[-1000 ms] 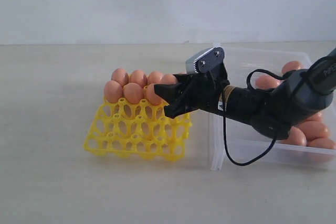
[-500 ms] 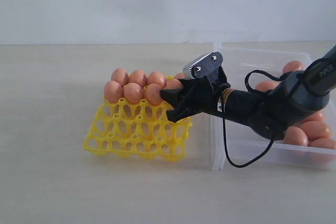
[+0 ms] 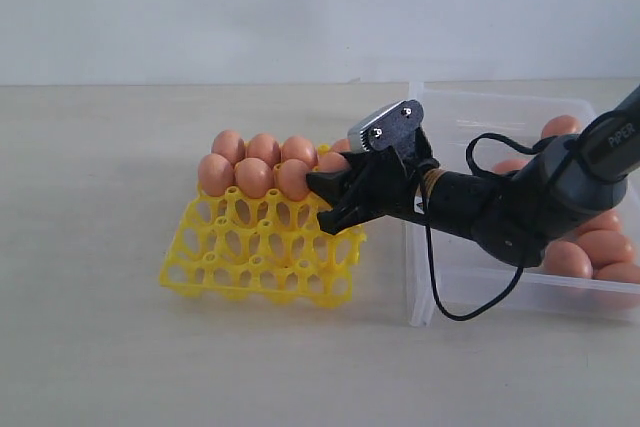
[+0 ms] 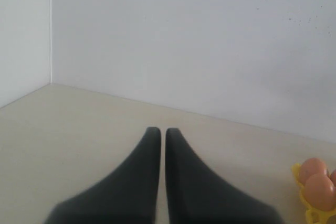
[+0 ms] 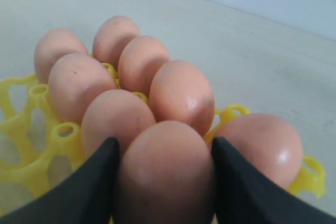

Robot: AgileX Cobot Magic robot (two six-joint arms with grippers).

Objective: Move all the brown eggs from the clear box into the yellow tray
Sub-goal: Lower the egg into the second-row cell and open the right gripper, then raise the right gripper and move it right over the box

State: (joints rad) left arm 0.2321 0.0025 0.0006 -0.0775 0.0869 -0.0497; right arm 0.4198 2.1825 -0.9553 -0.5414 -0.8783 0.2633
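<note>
tray sits on the tabletop just left of the box in the exterior view. its two far rows carry eggs; the near rows are bare. right claw reaches from the box side to the right end of the second row, low over the cups; what it holds is hidden here. more eggs lie in the box behind the arm.

left wrist view: left claw is pressed together, empty, well off to the side, with only a tray corner in sight.

right wrist view: right claw pinches one egg by its sides, long axis about upright, close against its neighbour. i judge the free cup lies straight below, so a short drop and release; the crowding eggs are the hazard.
</note>
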